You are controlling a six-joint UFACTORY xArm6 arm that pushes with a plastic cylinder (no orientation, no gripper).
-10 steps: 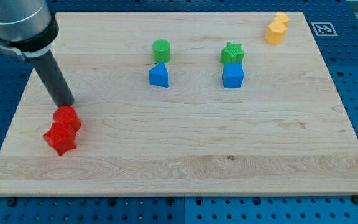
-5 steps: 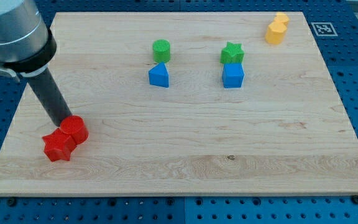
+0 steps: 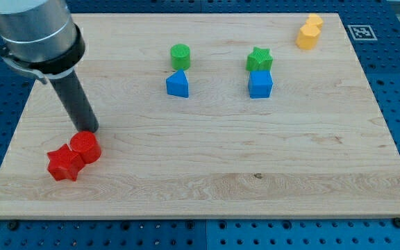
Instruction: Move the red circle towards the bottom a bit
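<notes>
**Tip right behind the red circle**

My tip (image 3: 89,130) sits on the pale wooden board (image 3: 207,173) at the view's left, directly behind the red round cylinder block (image 3: 86,147), touching its far side or just shy of it. Pressed against that red circle's lower left is the red star-shaped block (image 3: 64,164), the two in contact.

Up the board, the green round cylinder block (image 3: 180,55) stands just above the blue triangular block (image 3: 178,84). To their right, the green star-shaped block (image 3: 260,60) sits against the blue cube block (image 3: 260,84) below it. At the top right corner, two yellow blocks (image 3: 309,32) huddle together, shapes hard to make out.
</notes>
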